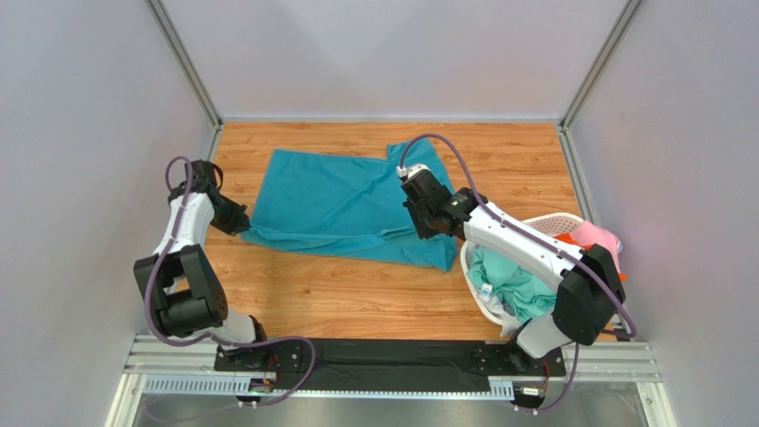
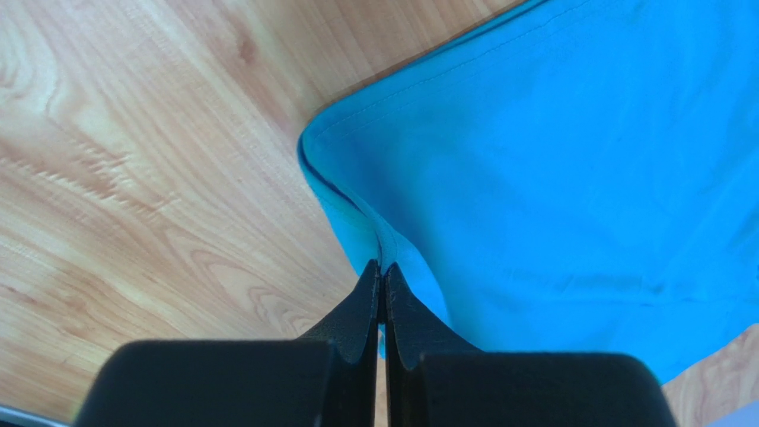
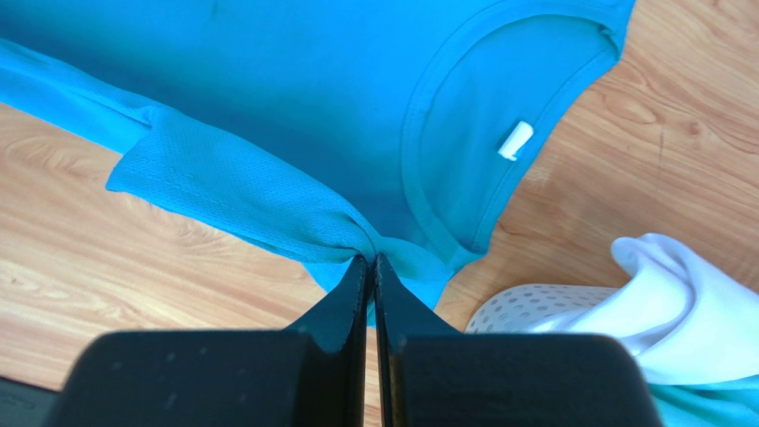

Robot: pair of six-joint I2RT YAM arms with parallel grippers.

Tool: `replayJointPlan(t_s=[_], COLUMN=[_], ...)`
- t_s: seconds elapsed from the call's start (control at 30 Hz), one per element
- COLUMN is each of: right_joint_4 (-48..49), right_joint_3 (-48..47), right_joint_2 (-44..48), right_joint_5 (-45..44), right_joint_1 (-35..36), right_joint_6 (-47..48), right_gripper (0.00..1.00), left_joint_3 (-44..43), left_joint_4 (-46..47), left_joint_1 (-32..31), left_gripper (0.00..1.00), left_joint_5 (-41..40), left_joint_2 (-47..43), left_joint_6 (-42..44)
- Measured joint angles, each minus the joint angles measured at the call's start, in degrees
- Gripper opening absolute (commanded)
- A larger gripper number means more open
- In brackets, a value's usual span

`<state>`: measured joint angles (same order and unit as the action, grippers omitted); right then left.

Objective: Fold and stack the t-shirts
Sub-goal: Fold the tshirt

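Note:
A deep teal-blue t-shirt (image 1: 343, 205) lies spread across the middle of the wooden table. My left gripper (image 1: 239, 219) is shut on the shirt's near left corner; the left wrist view shows the hem (image 2: 356, 213) pinched between the closed fingers. My right gripper (image 1: 420, 222) is shut on the shirt near its collar and right sleeve; the right wrist view shows the sleeve (image 3: 232, 191) gathered into the closed jaws, with the neckline and its white tag (image 3: 515, 140) just beyond. A mint green shirt (image 1: 512, 285), a pink one (image 1: 599, 237) and a white one (image 3: 686, 307) sit in the basket.
The white perforated laundry basket (image 1: 559, 220) stands at the right of the table, under my right arm. Grey walls with metal posts close in the table at the back and both sides. Bare wood (image 1: 338, 294) runs between the shirt and the arm bases.

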<state>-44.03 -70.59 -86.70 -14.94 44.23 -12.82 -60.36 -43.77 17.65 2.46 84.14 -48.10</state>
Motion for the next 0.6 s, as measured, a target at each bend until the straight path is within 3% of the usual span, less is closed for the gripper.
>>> replayJointPlan(t_s=[0.6], right_joint_4=[0.15], right_joint_3=[-9.03], right_joint_2=[-10.71], right_joint_5=[0.68], right_joint_1=[-6.97], right_joint_6=[4.87], right_gripper=[0.0], left_joint_3=[-10.08], left_joint_4=[2.47], left_joint_1=[-2.21], left_gripper=[0.0], left_joint_5=[-0.83], left_joint_2=[13.07], left_joint_6=[-0.7])
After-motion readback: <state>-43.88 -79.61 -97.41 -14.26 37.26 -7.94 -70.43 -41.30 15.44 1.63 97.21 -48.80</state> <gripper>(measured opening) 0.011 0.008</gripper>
